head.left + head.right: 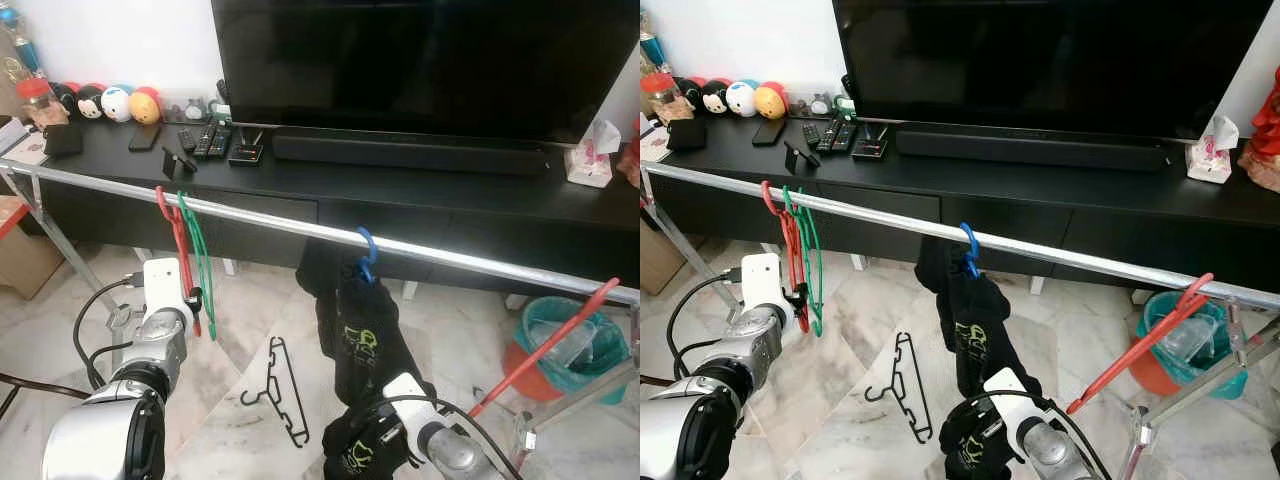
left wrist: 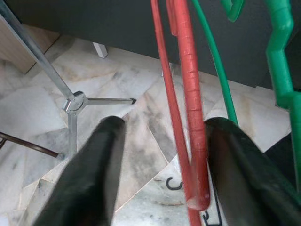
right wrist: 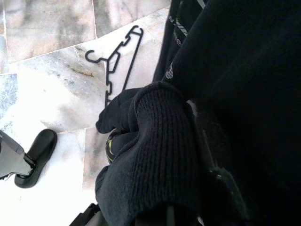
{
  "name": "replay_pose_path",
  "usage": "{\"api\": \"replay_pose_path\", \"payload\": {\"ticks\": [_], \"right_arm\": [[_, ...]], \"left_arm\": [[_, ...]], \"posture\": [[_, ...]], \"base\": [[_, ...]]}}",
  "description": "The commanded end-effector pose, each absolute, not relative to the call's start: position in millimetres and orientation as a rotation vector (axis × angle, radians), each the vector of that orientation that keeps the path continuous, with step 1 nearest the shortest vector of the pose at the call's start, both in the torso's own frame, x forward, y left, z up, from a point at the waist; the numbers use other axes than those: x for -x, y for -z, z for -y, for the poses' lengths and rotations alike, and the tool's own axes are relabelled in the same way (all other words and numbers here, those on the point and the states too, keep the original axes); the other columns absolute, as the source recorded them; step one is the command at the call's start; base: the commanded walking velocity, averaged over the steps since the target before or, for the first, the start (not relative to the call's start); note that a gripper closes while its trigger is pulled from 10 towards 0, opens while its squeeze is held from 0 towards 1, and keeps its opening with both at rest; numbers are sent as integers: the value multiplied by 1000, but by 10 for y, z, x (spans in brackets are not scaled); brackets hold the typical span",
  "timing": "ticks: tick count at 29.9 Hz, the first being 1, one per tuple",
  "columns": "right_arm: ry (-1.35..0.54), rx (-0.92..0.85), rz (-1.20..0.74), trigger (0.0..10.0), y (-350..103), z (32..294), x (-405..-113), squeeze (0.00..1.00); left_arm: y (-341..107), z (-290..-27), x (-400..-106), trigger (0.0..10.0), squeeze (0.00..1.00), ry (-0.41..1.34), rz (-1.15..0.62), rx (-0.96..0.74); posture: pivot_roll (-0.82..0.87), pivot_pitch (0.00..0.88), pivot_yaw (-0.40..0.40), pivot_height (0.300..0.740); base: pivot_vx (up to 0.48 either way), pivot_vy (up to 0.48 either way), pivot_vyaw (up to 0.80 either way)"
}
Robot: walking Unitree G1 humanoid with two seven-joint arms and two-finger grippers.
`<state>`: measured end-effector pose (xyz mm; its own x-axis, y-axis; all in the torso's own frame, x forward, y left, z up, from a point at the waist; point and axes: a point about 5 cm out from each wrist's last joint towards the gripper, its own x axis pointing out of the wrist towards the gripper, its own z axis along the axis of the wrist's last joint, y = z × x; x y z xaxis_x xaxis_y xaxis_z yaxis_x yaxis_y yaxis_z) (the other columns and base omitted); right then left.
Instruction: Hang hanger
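While a silver rail (image 1: 300,230) runs from far left to near right in front of a black TV bench (image 1: 420,185), a red hanger (image 1: 178,250) hangs from its left part with a green hanger (image 1: 203,270) just to its right, the two touching or nearly so. The left gripper (image 2: 160,165) is raised at the lower end of the red hanger; its two black fingers (image 2: 94,174) stand spread apart, with the hanger's lower bar between them, close against the one nearer the green hanger, so the jaws are open and not clamped on it. Near the rail's middle a blue hook (image 1: 367,252) carries a black garment (image 1: 355,330) that droops toward the floor. The right gripper (image 3: 169,212) is low at the garment's bottom, buried in the dark knit cloth, and whether its jaws are open or closed cannot be told. A black hanger (image 1: 280,392) lies flat on the marble floor (image 1: 240,330) between the two arms. Another red hanger (image 1: 548,345) leans at a slant from the rail's right end, in front of a teal bin (image 1: 575,345). On the bench stand a TV (image 1: 420,60), a soundbar (image 1: 410,152), some remotes (image 1: 205,140), a row of round toys (image 1: 105,103) at far left and a tissue box (image 1: 590,160) at right.
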<state>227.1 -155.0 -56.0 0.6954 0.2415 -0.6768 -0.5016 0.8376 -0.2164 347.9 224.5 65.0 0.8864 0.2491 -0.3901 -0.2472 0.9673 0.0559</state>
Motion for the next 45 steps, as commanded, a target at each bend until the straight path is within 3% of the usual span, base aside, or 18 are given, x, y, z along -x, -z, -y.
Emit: {"api": "replay_pose_path", "payload": {"ticks": [1, 2, 3, 4, 6, 7, 24, 45], "right_arm": [[-425, 403, -661, 10000, 517, 1541, -2333, 0], [-425, 402, -661, 10000, 517, 1539, -2331, 0], [-425, 402, -661, 10000, 517, 1539, -2331, 0], [-426, 402, -660, 10000, 522, 1535, -2323, 0], [-426, 402, -660, 10000, 522, 1535, -2323, 0], [-427, 401, -660, 10000, 527, 1530, -2314, 0], [-426, 388, -649, 10000, 525, 1522, -2307, 0], [-441, 385, -627, 10000, 487, 1493, -2358, 0]], "left_arm": [[-597, -2230, -3447, 235, 0, -254, -419, -9], [-625, -2228, -3464, 3176, 0, -249, -401, -12], [-625, -2228, -3464, 3176, 0, -249, -401, -12], [-686, -2218, -3500, 9176, 0, -237, -364, -29], [-686, -2218, -3500, 9176, 0, -237, -364, -29], [-717, -2209, -3519, 10000, 0, -232, -346, -39], [-744, -2239, -3513, 10000, 0, -271, -297, -32], [-780, -2282, -3520, 10000, 0, -293, -276, -33]], "posture": [[-109, 9, 4, 736], [-109, 9, 4, 736], [-109, 9, 4, 736], [-108, 10, 3, 736], [-108, 10, 3, 736], [-107, 10, 3, 736], [-110, 9, 4, 736], [-110, 9, 1, 736]], "base": [[0, 0, 0], [0, 0, 0], [0, 0, 0], [0, 0, 0], [0, 0, 0], [0, 0, 0], [0, 0, 0], [264, 0, 0]]}}
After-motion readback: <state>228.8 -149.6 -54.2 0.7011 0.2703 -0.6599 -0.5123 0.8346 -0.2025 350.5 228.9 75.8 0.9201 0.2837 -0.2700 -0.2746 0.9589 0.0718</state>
